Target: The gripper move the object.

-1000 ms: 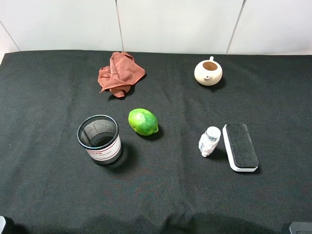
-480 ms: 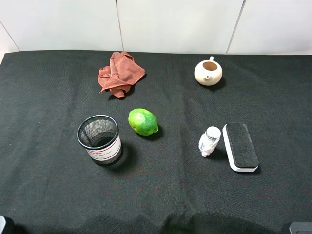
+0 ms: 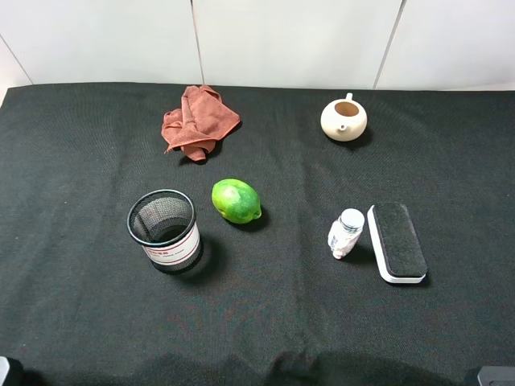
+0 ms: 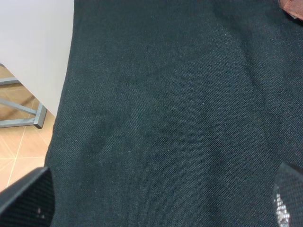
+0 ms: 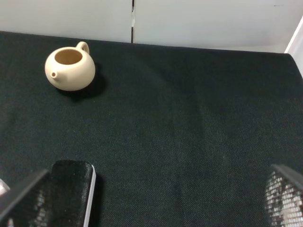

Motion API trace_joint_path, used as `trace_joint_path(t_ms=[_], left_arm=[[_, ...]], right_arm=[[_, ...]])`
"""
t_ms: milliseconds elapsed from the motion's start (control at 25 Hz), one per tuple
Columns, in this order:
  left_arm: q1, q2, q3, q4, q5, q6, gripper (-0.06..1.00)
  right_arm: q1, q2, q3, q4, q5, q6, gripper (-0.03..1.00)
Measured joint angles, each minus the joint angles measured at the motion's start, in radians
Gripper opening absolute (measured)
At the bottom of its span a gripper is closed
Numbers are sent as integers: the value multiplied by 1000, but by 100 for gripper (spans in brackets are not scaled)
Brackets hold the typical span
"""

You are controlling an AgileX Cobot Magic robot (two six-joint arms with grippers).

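Observation:
The green lime-like fruit point(image 3: 236, 200) lies on the black cloth point(image 3: 282, 314) near the middle, just right of a mesh cup. It shows in neither wrist view. Both arms stay back at the near edge, far from the fruit. Only dark bits of them show at the bottom corners of the exterior view. In the left wrist view the left gripper point(image 4: 156, 208) has its fingertips point(image 4: 26, 201) wide apart over bare cloth, open and empty. In the right wrist view the right gripper point(image 5: 154, 203) is also open and empty, fingertips point(image 5: 284, 194) wide apart.
A black mesh cup point(image 3: 163, 229) stands left of the fruit. A red rag point(image 3: 198, 121) lies at the back left. A cream teapot point(image 3: 344, 119) point(image 5: 70, 69) stands at the back right. A white bottle point(image 3: 345, 232) and a board eraser point(image 3: 396, 241) point(image 5: 68, 191) lie at the right.

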Motion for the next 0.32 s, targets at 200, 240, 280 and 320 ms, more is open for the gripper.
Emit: trace_joint_path(t_ms=[200, 240, 280, 320], left_arm=[[0, 0, 0, 0, 0, 0, 97], [0, 0, 0, 0, 0, 0, 97], [0, 0, 0, 0, 0, 0, 97], [0, 0, 0, 0, 0, 0, 97]], right_arm=[[0, 0, 0, 0, 0, 2, 67], [0, 0, 0, 0, 0, 2, 67], [0, 0, 0, 0, 0, 2, 67], [0, 0, 0, 0, 0, 2, 67]])
